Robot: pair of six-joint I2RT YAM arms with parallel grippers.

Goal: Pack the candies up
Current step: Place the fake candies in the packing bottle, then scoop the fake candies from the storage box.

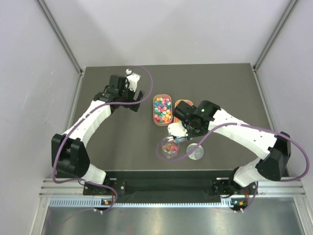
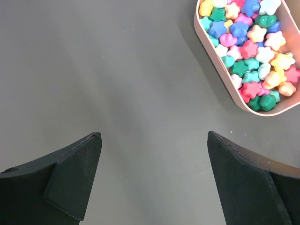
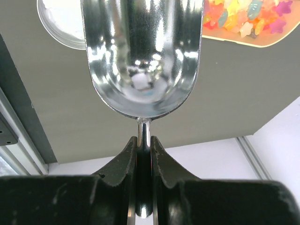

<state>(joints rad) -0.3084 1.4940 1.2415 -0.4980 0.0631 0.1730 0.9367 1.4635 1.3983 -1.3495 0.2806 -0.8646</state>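
The candies (image 1: 163, 109) are small star-shaped sweets in mixed bright colours, heaped in a pink oval tray (image 1: 155, 120) at mid-table. They also show in the left wrist view, candies (image 2: 251, 47), and the right wrist view, candies (image 3: 243, 18). More candies lie in a clear round tub (image 1: 167, 149) near the front edge. My right gripper (image 1: 185, 128) is shut on the thin handle of a metal scoop (image 3: 143, 56), whose bowl shows no candies and hangs just beside the tub (image 3: 58, 23). My left gripper (image 2: 154, 140) stands open over bare table left of the tray.
A round clear lid (image 1: 195, 151) lies flat right of the tub. An orange object (image 1: 181, 104) sits right of the pink tray, partly hidden by my right arm. The table's front edge (image 1: 171, 171) runs just below the tub.
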